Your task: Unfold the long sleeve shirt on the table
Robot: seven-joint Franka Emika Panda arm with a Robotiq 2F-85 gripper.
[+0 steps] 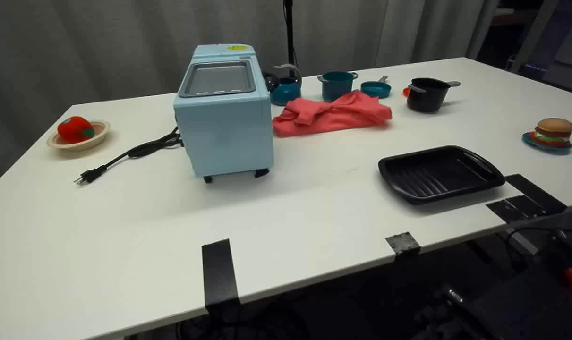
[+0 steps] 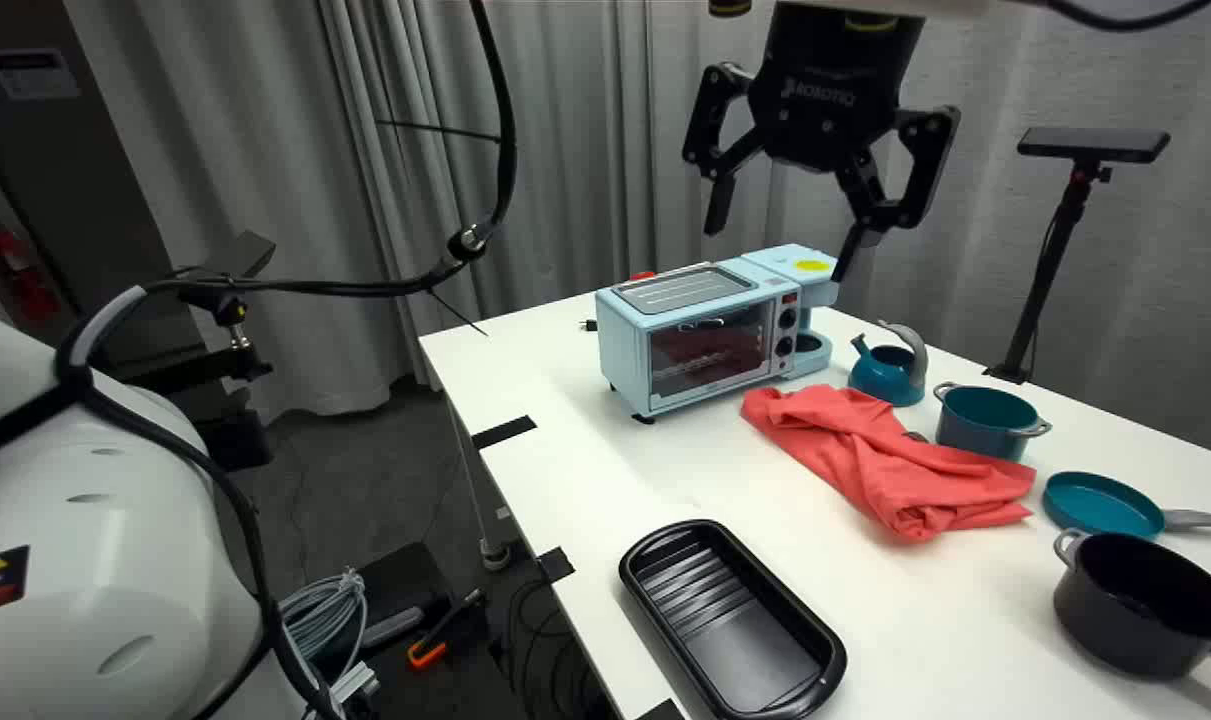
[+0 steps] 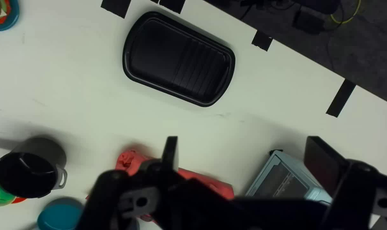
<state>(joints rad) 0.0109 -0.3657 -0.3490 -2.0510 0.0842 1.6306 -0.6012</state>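
Note:
The long sleeve shirt (image 1: 333, 114) is a coral-red bundle, crumpled and folded on itself, lying on the white table (image 1: 139, 255). In an exterior view the shirt (image 2: 885, 460) lies between the blue appliance and the pots. In the wrist view the shirt (image 3: 206, 180) is partly hidden behind the gripper. No print or full sleeve can be made out. My gripper (image 2: 783, 240) is open and empty, high above the table, with its fingers pointing down. It is out of view in an exterior view. In the wrist view the gripper's (image 3: 243, 142) fingers are wide apart with nothing between them.
A light-blue toaster oven (image 2: 710, 330) stands beside the shirt. A teal kettle (image 2: 887, 372), a teal pot (image 2: 990, 420), a teal pan (image 2: 1103, 503) and a black pot (image 2: 1140, 600) stand around it. A black baking tray (image 1: 440, 174) lies near the taped edge.

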